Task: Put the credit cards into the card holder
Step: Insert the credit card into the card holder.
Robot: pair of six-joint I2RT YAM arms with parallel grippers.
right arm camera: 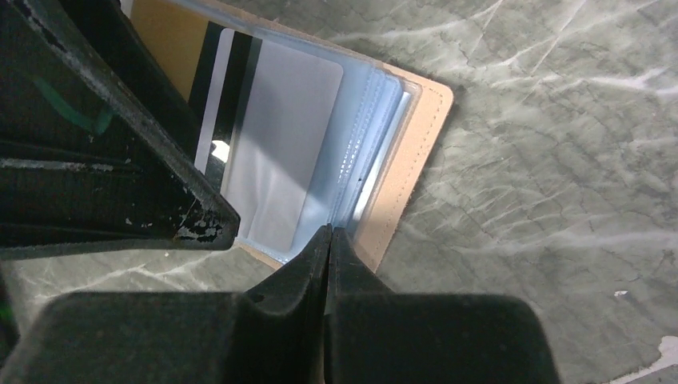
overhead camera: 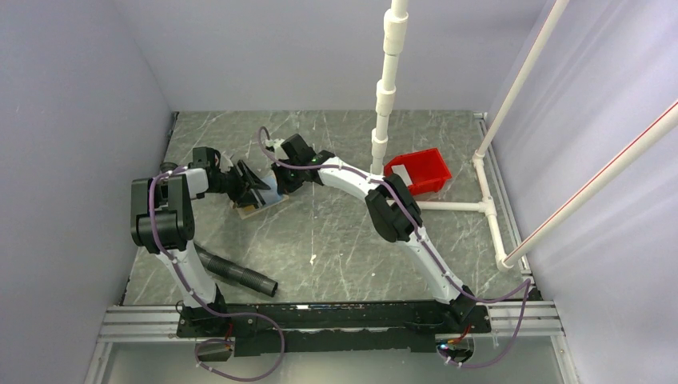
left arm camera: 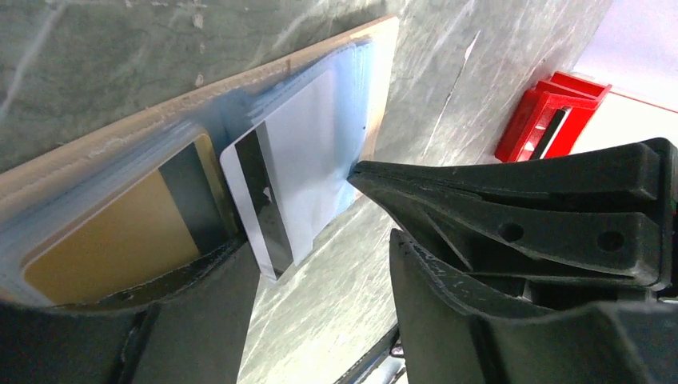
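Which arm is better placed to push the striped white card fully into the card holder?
Left. The left gripper is open around the white card, which sticks out of its clear sleeve, one fingertip at its edge. The right gripper is shut at the card holder's sleeve edge, probably steadying it.

Left arm [overhead camera: 172, 232]: rises from its base at the near edge of the tabletop, left side; upper links stand steeply, elbow high, then the wrist turns toward the middle of the far-left part of the tabletop. Left gripper [overhead camera: 249, 186]: low over the surface, fingers [left arm camera: 512, 200] apart, jaws spread.

Right arm [overhead camera: 416, 240]: rises from its base at the near edge, right side; long white links slant across toward the far left, elbow raised. Right gripper [overhead camera: 281, 182]: low, facing the left gripper, just beside it. In the right wrist view, its fingertips [right arm camera: 329, 240] meet, jaws pressed together.
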